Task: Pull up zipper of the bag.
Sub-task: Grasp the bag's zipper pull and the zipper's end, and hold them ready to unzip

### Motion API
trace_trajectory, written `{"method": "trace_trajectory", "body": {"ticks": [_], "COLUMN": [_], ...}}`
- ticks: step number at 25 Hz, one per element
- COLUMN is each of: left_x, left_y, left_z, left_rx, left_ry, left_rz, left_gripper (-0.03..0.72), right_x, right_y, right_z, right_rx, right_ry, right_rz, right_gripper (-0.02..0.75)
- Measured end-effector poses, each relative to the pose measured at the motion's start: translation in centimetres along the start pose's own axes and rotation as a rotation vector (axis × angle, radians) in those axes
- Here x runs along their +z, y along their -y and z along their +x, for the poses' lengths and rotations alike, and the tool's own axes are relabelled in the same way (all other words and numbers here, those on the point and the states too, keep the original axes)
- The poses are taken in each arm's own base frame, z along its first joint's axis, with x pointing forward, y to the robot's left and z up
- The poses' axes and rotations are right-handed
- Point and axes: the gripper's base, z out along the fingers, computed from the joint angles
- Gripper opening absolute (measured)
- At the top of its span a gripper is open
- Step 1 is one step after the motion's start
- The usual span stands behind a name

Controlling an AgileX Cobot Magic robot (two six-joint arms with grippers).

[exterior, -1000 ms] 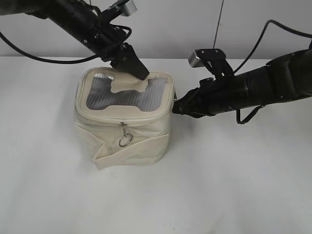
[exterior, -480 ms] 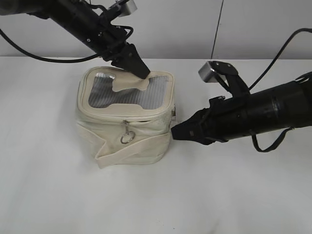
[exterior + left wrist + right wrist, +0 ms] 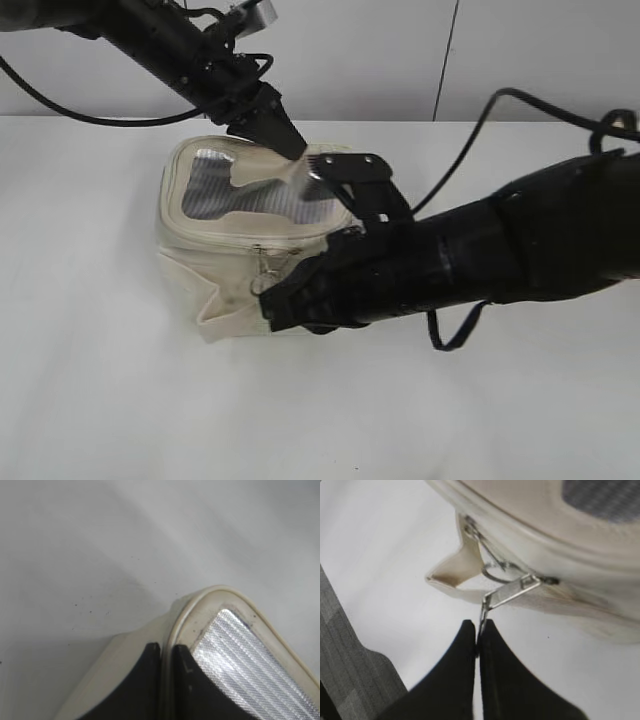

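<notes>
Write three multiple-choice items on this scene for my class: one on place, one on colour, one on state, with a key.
1. Where does the left gripper press?
A. on the bag's lid
B. on the table
C. on the strap

2. What colour is the bag?
A. red
B. cream
C. black

3. What is the right gripper doing?
A. hanging open over the table
B. closed on nothing
C. pinching a zipper pull

Key: 1 A, its tips sit at the lid's edge in the left wrist view. 2 B, the fabric is cream in all views. 3 C, the metal pull runs between its closed fingertips.
</notes>
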Motion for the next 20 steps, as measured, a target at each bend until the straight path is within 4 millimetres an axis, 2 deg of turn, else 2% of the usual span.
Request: {"method": "trace_trajectory", "body": {"ticks": [3,6,10,12,14,16,17,20], "left_x": [0.0,-0.1,-0.2,-0.2,-0.4,-0.9,-1.4,-3.9], "left_y": [0.0,-0.2,-0.2,-0.2,-0.3,-0.2,0.0,1.4], "left_z": [0.0,0.0,-0.1,-0.3,-0.7,-1.2,-1.5,-2.2], "left_rx": [-0.032,-0.059,-0.067,-0.086,-0.112,-0.128,-0.131,-0.095], "left_ry": [0.007,0.014,0.017,0.039,0.088,0.124,0.140,0.163], "left_rz": [-0.003,-0.005,-0.004,-0.001,-0.019,-0.044,-0.063,-0.122], "left_gripper": [0.050,0.050,0.060,0.113,0.195,0.218,0.216,0.210], "right_x": [1.7,3.5,3.9,3.3,2.3,0.6,-0.6,-4.2], "right_y": [-1.7,-2.5,-2.4,-2.0,-1.6,-0.9,-0.5,0.8], "right_z": [-1.4,-2.4,-2.3,-1.9,-1.2,-0.6,-0.3,0.7], "right_rx": [-0.016,0.000,0.065,0.066,0.080,0.112,0.144,0.209], "right_ry": [0.020,0.023,0.007,-0.026,-0.065,-0.080,-0.071,-0.036], "right_rz": [-0.007,-0.014,-0.003,-0.020,-0.033,-0.017,0.000,0.046], "right_gripper": [0.008,0.008,0.024,0.118,0.294,0.416,0.444,0.454]}}
